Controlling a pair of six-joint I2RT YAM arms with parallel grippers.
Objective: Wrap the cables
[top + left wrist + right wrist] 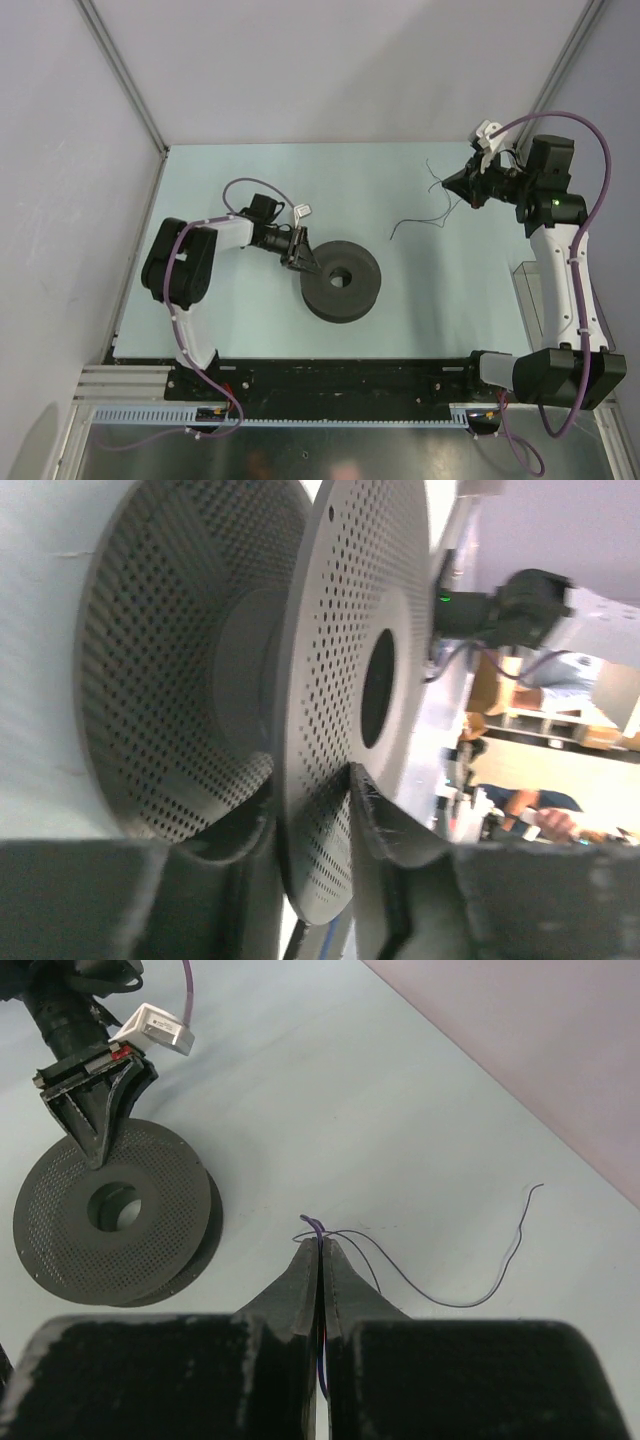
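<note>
The right pincer [320, 1248], fully closed, pinches the cables [455, 1306]; the left pincer [310, 798] grips the spool [345, 600] flange between its fingers.

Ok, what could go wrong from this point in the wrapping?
1. The left gripper straddles only the rim of one flange of the spool. So narrow a hold could slip, or let the spool tilt if it is lifted.
2. The right gripper pinches the hair-thin cable near one end. The cable could slide out, and its loose tail lying on the table may tangle during winding.
</note>
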